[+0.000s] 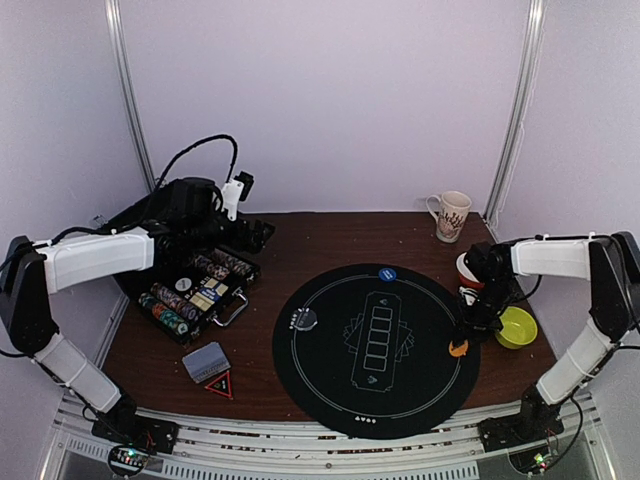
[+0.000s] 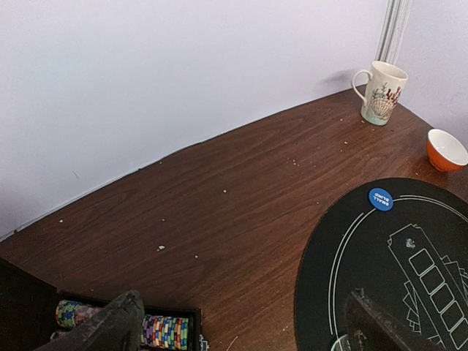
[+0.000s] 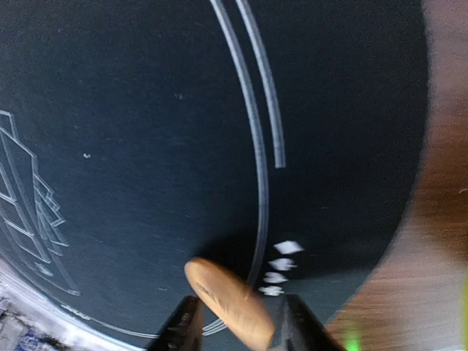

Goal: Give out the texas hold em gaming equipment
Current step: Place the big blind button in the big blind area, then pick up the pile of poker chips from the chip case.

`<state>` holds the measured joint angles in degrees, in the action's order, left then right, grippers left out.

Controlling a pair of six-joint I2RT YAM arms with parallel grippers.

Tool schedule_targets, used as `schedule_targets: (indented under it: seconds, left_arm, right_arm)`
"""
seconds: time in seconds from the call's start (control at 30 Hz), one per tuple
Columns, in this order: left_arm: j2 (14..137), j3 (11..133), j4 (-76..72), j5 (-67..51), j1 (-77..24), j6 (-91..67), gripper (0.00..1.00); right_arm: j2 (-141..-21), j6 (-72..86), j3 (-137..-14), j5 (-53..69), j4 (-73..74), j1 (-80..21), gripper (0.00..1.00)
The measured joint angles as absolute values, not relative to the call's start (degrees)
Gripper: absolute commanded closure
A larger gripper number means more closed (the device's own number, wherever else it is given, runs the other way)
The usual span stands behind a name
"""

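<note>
Orange button [image 3: 230, 303] sits tilted between the fingers of the right end effector [image 3: 235, 333], at about 4 o'clock on the black mat [image 1: 330, 400], right at its printed ring. Jaws stand a little apart; I cannot tell whether they pinch the button or merely flank it.

Left end effector [image 2: 245, 333] gapes wide with nothing in it, near the chip case [image 1: 195, 290] at 9 o'clock on the counter [image 1: 320, 235].

Step in hand, by my reading: placing a third button. Blue button [image 1: 388, 273] lies at the mat's 12 o'clock, clear button [image 1: 304, 319] at 9.

Next move calls for a clean release and a straight lift, so the button drops flat. Cards [image 1: 206, 361] and chips [image 2: 164, 330] not yet dealt.

Only the right wrist view shows the tilt. Only the overhead view shows the cards.
</note>
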<state>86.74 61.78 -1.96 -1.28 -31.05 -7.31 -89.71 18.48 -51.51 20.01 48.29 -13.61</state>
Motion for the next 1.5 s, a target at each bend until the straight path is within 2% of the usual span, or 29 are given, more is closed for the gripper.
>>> schedule_targets:
  seconds: [0.13,0.3,0.33,0.4,0.43,0.57,0.67,0.83,1.03,1.2,1.37,1.5]
  left_arm:
    - [86.74,61.95,-1.83,-0.64,-30.98,-6.81,0.02]
    - [86.74,62.0,-1.52,1.06,-30.72,-6.46,0.02]
    - [86.74,62.13,-1.37,1.83,-30.7,-6.46,0.02]
    - [86.74,62.41,-0.93,3.77,-30.63,-6.48,0.02]
    - [86.72,62.61,-0.49,4.97,-30.55,-6.5,0.02]
    - [86.72,64.45,3.4,9.67,-29.15,-6.96,0.02]
    - [86.72,66.15,6.11,13.04,-27.81,-8.29,0.02]
    - [86.7,68.05,11.62,20.03,-26.57,-14.17,0.02]
    - [88.25,75.72,26.63,25.02,-24.43,-24.32,0.03]
    - [88.49,76.25,37.98,22.02,-22.98,-29.15,0.05]
    - [88.58,76.23,45.12,11.86,-22.72,-29.08,0.07]
    - [89.47,76.2,47.22,4.69,-20.86,-28.77,0.15]
  right_arm:
    - [-89.54,19.27,-54.59,13.52,50.92,-13.61,0.33]
    - [-88.99,19.51,-61.23,7.9,53.17,-14.13,0.27]
    - [-88.97,19.51,-62.92,6.92,53.67,-14.57,0.21]
    - [-88.97,19.16,-66.81,6.13,54.39,-16.49,0.03]
    - [-88.99,18.41,-69.65,5.1,54.74,-18.5,0.0]
    - [-88.14,13.28,-81.23,0.36,48.86,-30.7,0.0]
    - [-84.03,9.5,-81.82,0.4,38.87,-35.64,0.0]
    - [-77.62,4.64,-76.12,0.1,21.67,-34.59,0.0]
    - [-80.93,-0.03,-74.63,0.05,11.53,-34.39,0.0]
    - [-84.18,-3.09,-74.63,1.52,10.17,-34.24,0.0]
    - [-85.17,-5.26,-74.63,4.4,9.76,-34.02,0.0]
    - [-86.26,-6.81,-74.63,6.39,9.8,-33.95,0.0]
